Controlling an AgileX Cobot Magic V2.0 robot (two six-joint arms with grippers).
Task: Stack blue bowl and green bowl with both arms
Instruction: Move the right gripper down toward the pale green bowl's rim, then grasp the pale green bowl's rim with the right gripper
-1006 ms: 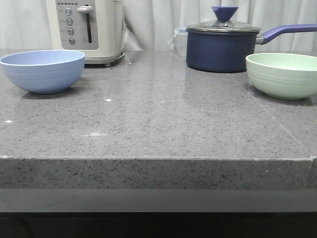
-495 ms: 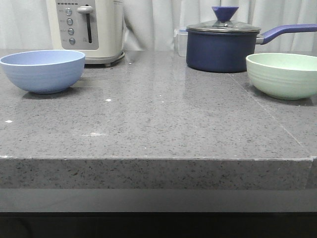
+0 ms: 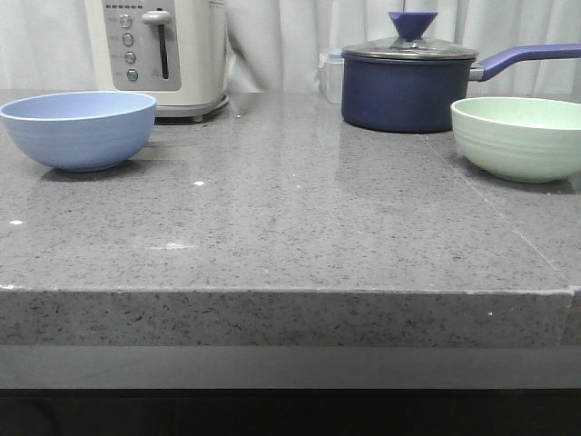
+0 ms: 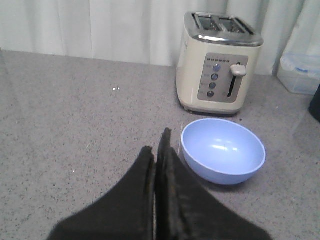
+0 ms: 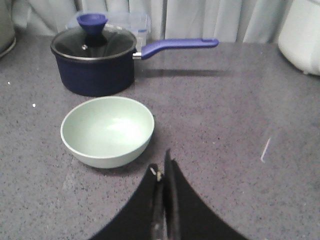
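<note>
1. My left gripper (image 4: 159, 150) is closed and empty, just beside the blue bowl (image 4: 223, 150).
2. My right gripper (image 5: 163, 172) is closed too, near the green bowl (image 5: 107, 130).
3. On the surface (image 3: 290, 227), blue sits at the left edge, green at the right edge.

Grey speckled stone countertop (image 3: 290, 227), glossy, thick front edge, faint seam running down its right part. On it: blue bowl (image 3: 78, 130) at far left, upright, cream toaster (image 3: 159, 54) just behind it. Green bowl (image 3: 517, 137) at far right, upright, navy lidded saucepan (image 3: 408, 86) just behind it, handle pointing right. Clear plastic container (image 3: 331, 74) behind the saucepan. The two bowls sit well apart.
</note>
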